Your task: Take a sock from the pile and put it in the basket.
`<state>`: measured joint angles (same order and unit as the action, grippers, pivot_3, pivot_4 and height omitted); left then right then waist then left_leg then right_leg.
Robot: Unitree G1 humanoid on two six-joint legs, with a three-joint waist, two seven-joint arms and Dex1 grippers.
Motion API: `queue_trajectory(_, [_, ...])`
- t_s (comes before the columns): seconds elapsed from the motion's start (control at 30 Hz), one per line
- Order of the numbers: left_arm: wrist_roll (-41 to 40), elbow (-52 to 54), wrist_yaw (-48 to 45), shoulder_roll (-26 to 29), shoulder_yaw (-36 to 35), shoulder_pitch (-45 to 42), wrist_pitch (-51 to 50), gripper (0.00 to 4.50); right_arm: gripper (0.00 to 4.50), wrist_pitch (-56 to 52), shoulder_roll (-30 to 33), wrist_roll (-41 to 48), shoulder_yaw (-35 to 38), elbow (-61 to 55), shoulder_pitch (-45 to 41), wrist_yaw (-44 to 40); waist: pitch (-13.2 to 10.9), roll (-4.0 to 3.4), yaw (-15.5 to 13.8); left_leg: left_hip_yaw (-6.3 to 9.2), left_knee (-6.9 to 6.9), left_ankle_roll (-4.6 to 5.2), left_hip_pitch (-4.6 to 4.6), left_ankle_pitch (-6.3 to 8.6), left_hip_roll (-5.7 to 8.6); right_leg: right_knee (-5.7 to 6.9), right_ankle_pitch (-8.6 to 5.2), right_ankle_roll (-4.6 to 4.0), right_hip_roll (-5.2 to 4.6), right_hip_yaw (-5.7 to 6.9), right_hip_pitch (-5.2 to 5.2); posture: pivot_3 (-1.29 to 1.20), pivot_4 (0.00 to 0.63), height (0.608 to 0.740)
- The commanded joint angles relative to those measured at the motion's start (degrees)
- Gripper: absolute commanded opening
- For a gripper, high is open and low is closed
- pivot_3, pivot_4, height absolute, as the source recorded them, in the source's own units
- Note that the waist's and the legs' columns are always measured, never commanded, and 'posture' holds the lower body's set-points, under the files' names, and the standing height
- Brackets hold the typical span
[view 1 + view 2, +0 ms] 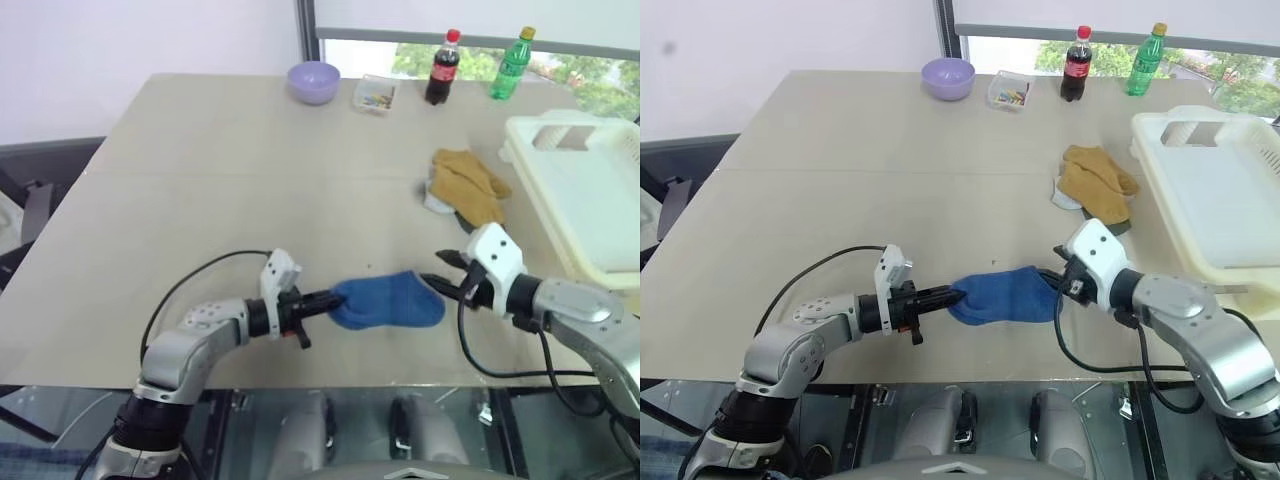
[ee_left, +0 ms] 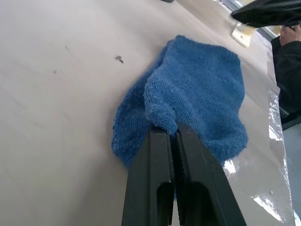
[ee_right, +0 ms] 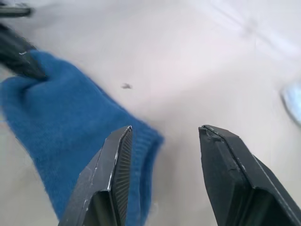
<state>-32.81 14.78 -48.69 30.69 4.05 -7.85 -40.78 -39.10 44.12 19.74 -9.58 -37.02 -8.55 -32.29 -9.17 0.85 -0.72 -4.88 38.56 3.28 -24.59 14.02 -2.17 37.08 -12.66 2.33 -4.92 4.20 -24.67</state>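
Note:
The blue sock (image 1: 395, 300) lies near the table's front edge, between my two grippers. My left gripper (image 1: 330, 300) is shut on a fold at the sock's left end; the left wrist view shows the fabric (image 2: 202, 94) pinched between its fingertips (image 2: 162, 136). My right gripper (image 1: 440, 275) stands open at the sock's right end. In the right wrist view its jaws are spread wide over the sock's cuff (image 3: 56, 117). The pile (image 1: 468, 185) of mustard-yellow socks with a bit of grey-white lies further back on the right. Next to it stands the cream-white basket (image 1: 560, 125).
At the table's far edge stand a lilac bowl (image 1: 314, 80), a small clear box (image 1: 374, 93), a cola bottle (image 1: 443, 67) and a green bottle (image 1: 512, 63). A dark chair (image 1: 40, 190) stands off the table's left side.

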Motion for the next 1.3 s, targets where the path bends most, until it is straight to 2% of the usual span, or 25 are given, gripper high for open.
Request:
queue_trajectory(0.03, [-0.1, 1.8, -0.4, 0.3, 0.4, 0.2, 0.5, 0.00, 2.29, 7.5, -0.3, -5.1, -2.2, 3.5, -1.9, -2.1, 0.0, 0.00, 0.0, -0.01, 0.03, -0.01, 0.00, -0.01, 0.00, 0.01, 0.00, 0.00, 0.00, 0.00, 0.00, 0.00, 0.150, 0.733])
queue_trajectory(0.17, [0.7, 0.7, -1.1, 0.6, 1.0, -0.3, 1.2, 0.00, 2.29, 14.6, -2.7, -3.9, -3.5, 8.7, -4.8, -9.1, 0.0, 0.00, 0.0, 0.01, 0.09, -0.02, 0.01, -0.01, -0.02, 0.08, 0.00, -0.01, 0.02, 0.00, 0.00, 0.00, 0.150, 0.733])
queue_trajectory(0.27, [1.2, 0.1, -1.8, 0.8, 1.8, -0.8, 1.6, 0.00, 3.13, 19.5, -4.1, -5.3, -5.3, 15.6, -8.9, -13.8, 0.0, 0.00, 0.1, -0.01, 0.12, -0.01, 0.07, -0.01, -0.02, 0.09, 0.00, -0.01, 0.05, -0.02, 0.06, 0.00, 0.150, 0.733])
queue_trajectory(0.33, [1.5, 0.0, -2.2, 0.8, 2.0, -1.0, 1.8, 0.00, 4.24, 21.7, -4.5, -5.7, -5.8, 17.5, -10.1, -16.3, 0.0, 0.00, -0.2, 0.00, 0.14, 0.01, 0.06, 0.01, -0.02, 0.09, 0.00, -0.01, 0.04, 0.00, 0.09, 0.00, 0.150, 0.733])
queue_trajectory(0.37, [1.6, -0.1, -2.4, 0.9, 2.0, -1.0, 1.9, 0.00, 4.48, 22.4, -4.5, -5.7, -6.2, 18.1, -10.5, -17.7, 0.0, 0.00, -0.2, 0.02, 0.14, -0.01, 0.05, 0.00, -0.02, 0.09, 0.01, -0.02, 0.03, 0.02, 0.09, 0.00, 0.150, 0.733])
queue_trajectory(0.5, [2.7, -0.9, -3.5, 1.7, 2.2, -1.0, 3.0, 0.00, 4.48, 24.2, -5.1, -5.1, -7.0, 20.5, -11.4, -22.6, 0.0, 0.00, -0.1, 0.02, 0.17, -0.13, 0.02, -0.08, -0.02, 0.07, 0.01, -0.03, 0.03, 0.02, 0.08, 0.00, 0.150, 0.733])
queue_trajectory(0.6, [2.9, -1.2, -3.6, 1.8, 2.2, -0.9, 3.5, 0.00, 3.58, 25.4, -5.9, -5.5, -6.8, 22.7, -11.9, -24.0, 0.0, 0.00, -0.1, 0.02, 0.19, -0.13, 0.03, -0.08, -0.02, 0.09, 0.01, -0.03, 0.03, 0.02, 0.10, 0.00, 0.150, 0.733])
queue_trajectory(0.63, [2.9, -1.2, -3.5, 1.7, 2.3, -0.9, 3.6, 0.00, 2.75, 25.9, -6.0, -5.6, -6.8, 23.2, -12.0, -24.6, 0.0, 0.00, 0.0, 0.01, 0.20, -0.13, 0.04, -0.07, -0.03, 0.10, 0.01, -0.03, 0.03, 0.02, 0.10, 0.00, 0.150, 0.733])
queue_trajectory(0.67, [2.9, -1.2, -3.4, 1.5, 2.3, -0.9, 3.7, 0.00, 2.64, 26.1, -6.1, -5.9, -6.9, 23.5, -12.1, -25.0, 0.0, 0.00, 0.0, 0.01, 0.21, -0.13, 0.05, -0.07, -0.03, 0.12, 0.01, -0.03, 0.03, 0.02, 0.10, 0.00, 0.150, 0.733])
queue_trajectory(1.07, [2.9, -1.7, -3.3, 1.4, 2.2, -1.3, 4.2, 0.00, 2.64, 27.6, -7.4, -7.5, -8.5, 26.8, -11.8, -29.3, 0.0, 0.00, 0.0, 0.01, 0.30, -0.13, 0.05, -0.08, -0.03, 0.23, 0.01, -0.03, 0.02, 0.02, 0.10, 0.00, 0.150, 0.733])
queue_trajectory(1.3, [3.0, -2.2, -3.7, 1.8, 2.1, -1.3, 4.3, 0.00, 2.64, 29.7, -7.0, -14.1, -12.2, 32.6, -12.7, -30.5, 0.0, -0.01, 0.0, 0.00, 0.41, -0.04, 0.08, -0.02, -0.04, 0.36, 0.00, -0.04, 0.02, -0.02, 0.11, 0.00, 0.150, 0.733])
